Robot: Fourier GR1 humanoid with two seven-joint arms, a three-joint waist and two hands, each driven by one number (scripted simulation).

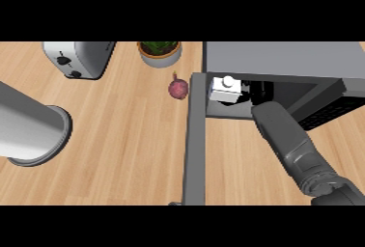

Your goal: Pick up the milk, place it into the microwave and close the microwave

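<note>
The microwave (285,60) serves as the reference point. Nearest the viewer, its door (194,144) stands swung open, seen edge-on as a long grey bar running from the cavity's left corner toward the lower edge. Right of the door, the grey right forearm (292,144) rises from the lower right and enters the cavity mouth. Inside the cavity, the right hand (257,91) appears as a dark mass just right of the milk (226,89), touching it; whether its fingers clasp the carton cannot be told. The milk, a white carton, sits at the left front of the cavity. Left of the microwave lies a reddish onion (179,89). Farther left stands a grey cylinder (28,130). Beyond are a potted plant (160,52) and a toaster (77,58). The left hand does not show.
</note>
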